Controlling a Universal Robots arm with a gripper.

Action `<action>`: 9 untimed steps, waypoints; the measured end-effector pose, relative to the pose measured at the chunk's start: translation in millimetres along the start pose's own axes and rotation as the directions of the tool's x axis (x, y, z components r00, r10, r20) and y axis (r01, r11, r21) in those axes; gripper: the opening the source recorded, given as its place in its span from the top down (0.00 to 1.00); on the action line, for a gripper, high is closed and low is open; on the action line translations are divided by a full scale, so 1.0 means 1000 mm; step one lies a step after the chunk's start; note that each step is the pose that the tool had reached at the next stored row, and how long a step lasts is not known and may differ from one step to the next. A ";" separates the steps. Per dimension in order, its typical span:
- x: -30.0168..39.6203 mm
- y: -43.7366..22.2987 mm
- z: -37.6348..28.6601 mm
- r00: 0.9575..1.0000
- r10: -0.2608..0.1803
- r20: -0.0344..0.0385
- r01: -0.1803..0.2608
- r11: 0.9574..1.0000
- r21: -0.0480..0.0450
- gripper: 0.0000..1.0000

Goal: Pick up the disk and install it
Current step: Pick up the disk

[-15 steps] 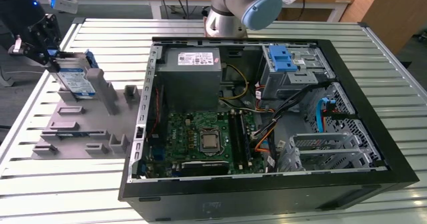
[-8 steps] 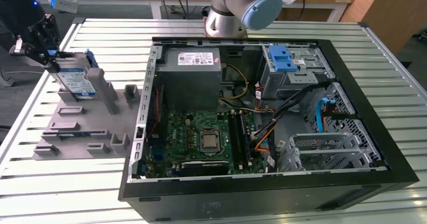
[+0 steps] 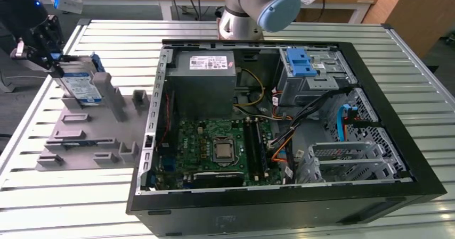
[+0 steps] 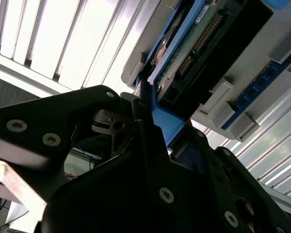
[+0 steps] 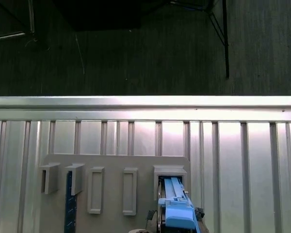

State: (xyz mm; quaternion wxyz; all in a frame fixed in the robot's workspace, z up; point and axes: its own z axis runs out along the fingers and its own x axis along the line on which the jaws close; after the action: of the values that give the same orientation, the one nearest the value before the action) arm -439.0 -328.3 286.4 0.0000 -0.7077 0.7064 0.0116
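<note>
The disk [image 3: 80,83], silver with a white-and-blue label and a blue frame, stands on edge in a slot of the grey holder [image 3: 85,138] at the exterior view's left. My black gripper [image 3: 57,64] is at the disk's upper end, its fingers closed on the blue frame. In the second wrist view the disk's [image 4: 203,43] circuit-board side shows, and its blue frame runs between the fingers of the gripper [image 4: 165,121]. In the first wrist view the disk's [image 5: 177,208] blue frame sits in a slot of the holder [image 5: 111,167].
An open computer case [image 3: 398,159] lies right of the holder, with a grey power-supply box [image 3: 206,82], motherboard [image 3: 220,143] and a drive cage with a blue latch [image 3: 306,63]. The arm's base [image 3: 249,10] stands behind the case. The slatted table ends at an edge [image 5: 145,102] beyond the holder.
</note>
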 end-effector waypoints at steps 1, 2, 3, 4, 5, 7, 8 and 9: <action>0.0000 0.0000 0.0000 1.000 -0.003 0.000 0.003 1.000 0.000 0.63; 0.0000 0.0000 0.0000 1.000 -0.003 0.000 0.003 1.000 0.000 0.63; 0.0000 0.0000 0.0000 1.000 -0.003 0.000 0.003 1.000 0.000 0.63; 0.0000 0.0000 0.0000 1.000 -0.004 0.000 0.004 1.000 0.000 0.63; 0.0000 0.0000 0.0000 1.000 -0.004 0.000 0.004 1.000 0.000 0.63; 0.0000 0.0000 0.0000 1.000 -0.004 0.000 0.004 1.000 0.000 0.63; 0.0000 0.0000 0.0000 1.000 -0.005 0.000 0.005 1.000 0.000 0.63; 0.0000 0.0000 0.0000 1.000 -0.005 0.000 0.005 1.000 0.000 0.63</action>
State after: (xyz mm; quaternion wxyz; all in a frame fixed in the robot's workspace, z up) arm -439.0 -328.3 286.4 0.0000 -0.7094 0.7047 0.0116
